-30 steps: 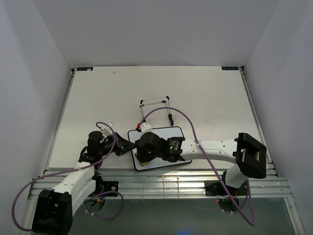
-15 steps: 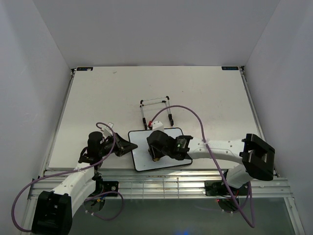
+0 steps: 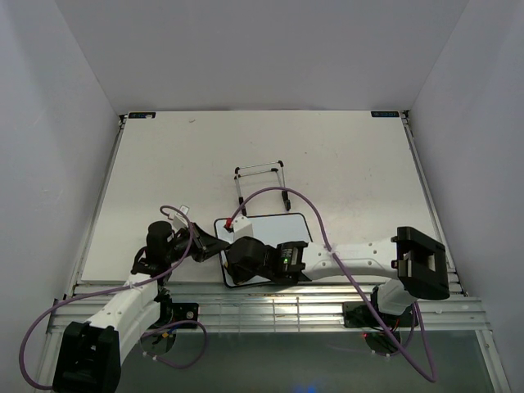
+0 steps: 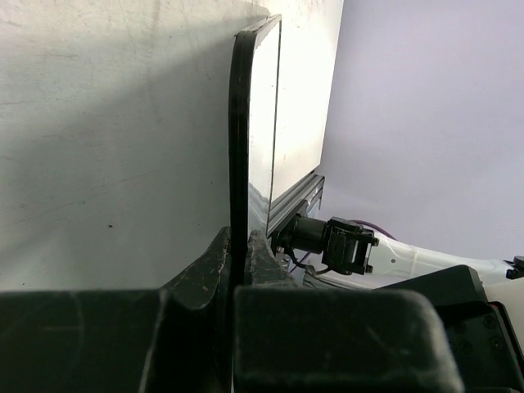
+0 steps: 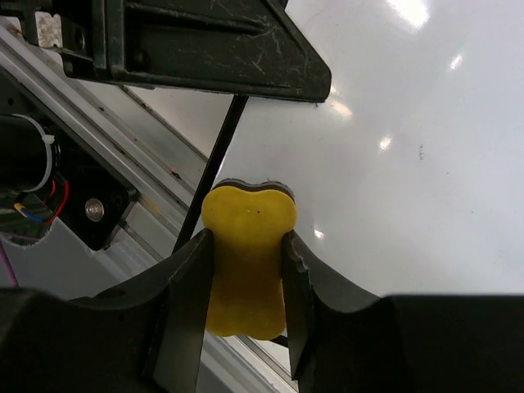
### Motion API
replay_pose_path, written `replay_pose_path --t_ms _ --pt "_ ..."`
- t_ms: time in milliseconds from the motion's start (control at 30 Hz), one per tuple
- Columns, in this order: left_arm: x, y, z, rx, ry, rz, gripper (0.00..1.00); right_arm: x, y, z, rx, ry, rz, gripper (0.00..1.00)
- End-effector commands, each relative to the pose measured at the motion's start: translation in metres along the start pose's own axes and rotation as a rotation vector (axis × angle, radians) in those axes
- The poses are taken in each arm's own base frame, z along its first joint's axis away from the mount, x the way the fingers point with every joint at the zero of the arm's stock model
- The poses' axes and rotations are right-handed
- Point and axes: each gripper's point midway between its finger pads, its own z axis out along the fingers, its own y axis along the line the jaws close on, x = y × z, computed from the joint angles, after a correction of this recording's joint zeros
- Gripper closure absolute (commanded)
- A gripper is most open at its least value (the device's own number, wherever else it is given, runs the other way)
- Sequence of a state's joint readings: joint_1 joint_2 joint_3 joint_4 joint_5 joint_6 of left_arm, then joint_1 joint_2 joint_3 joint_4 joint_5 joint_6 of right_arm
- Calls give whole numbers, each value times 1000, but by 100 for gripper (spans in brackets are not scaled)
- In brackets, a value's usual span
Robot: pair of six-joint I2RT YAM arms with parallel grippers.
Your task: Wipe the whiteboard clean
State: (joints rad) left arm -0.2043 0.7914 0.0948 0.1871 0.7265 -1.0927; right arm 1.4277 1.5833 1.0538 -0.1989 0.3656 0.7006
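Right wrist view: right gripper [image 5: 246, 246] clamped narrow on small yellow foam eraser block [image 5: 247, 274], lower centre of frame, right at black border of small rectangular black-framed whiteboard [image 5: 409, 139]. Surface ahead looks blank, glare spots only. Top view: whiteboard [image 3: 274, 228] held above white bench [image 3: 164, 164], lower centre. Left gripper [image 4: 237, 258] closed tight on frame edge, the anchor. Best play: even downward pressure, overlapping strokes, reverse before border, left hold firm.

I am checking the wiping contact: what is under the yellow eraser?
The whiteboard, close to its edge, lies under the yellow eraser. The surface visible around it is blank; the patch directly beneath is covered.
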Motion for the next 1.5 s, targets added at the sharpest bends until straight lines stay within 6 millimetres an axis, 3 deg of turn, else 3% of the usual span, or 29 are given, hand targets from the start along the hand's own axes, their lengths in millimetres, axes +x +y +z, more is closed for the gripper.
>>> replay_pose_path --t_ms 0,67,100,167,200,300,333,400,433,567,700,833,867,1000,1233,1367,1433,1467 --pt "-8 -32 -2 98 -24 38 100 21 -25 15 89 14 13 89" --pt "-8 -33 -2 102 -19 41 100 20 -50 10 143 -5 48 89" --pt "-7 -33 -2 102 -16 42 100 36 -70 8 184 16 46 89" --pt "-7 -33 -2 103 -16 41 100 42 -96 -2 248 4 85 89" --pt "-7 -32 -2 100 -15 37 100 61 -118 -7 297 32 83 89" --pt "-6 -31 -2 97 -18 29 100 75 -149 -22 355 36 142 89" --pt "-6 -31 -2 99 -19 30 100 90 -168 -29 374 60 169 89" --pt "-6 -32 -3 100 -18 28 100 97 -190 -33 402 59 227 89" --pt "-6 -32 -3 101 -18 29 100 111 -200 -38 389 82 244 89" --pt "-6 -33 -3 102 -17 29 100 116 -224 -47 398 56 297 89" --pt "-6 -33 -3 101 -17 28 100 103 -206 -47 305 35 308 90" --pt "-7 -32 -2 97 -24 19 100 83 -166 -38 181 19 287 90" --pt "-7 -31 -2 94 -29 18 100 67 -149 -37 144 -10 283 90" --pt "-8 -32 -3 93 -40 3 100 55 -100 -32 81 -29 242 90" --pt "-7 -28 -3 84 -53 -13 100 34 -57 -25 71 -97 257 91" --pt "-7 -28 -3 86 -52 -12 100 37 -64 -19 115 -87 232 91" --pt "-7 -29 -4 88 -50 -11 100 40 -79 -19 141 -82 239 91" --pt "-6 -30 -4 90 -49 -10 100 52 -95 -18 180 -63 232 91"
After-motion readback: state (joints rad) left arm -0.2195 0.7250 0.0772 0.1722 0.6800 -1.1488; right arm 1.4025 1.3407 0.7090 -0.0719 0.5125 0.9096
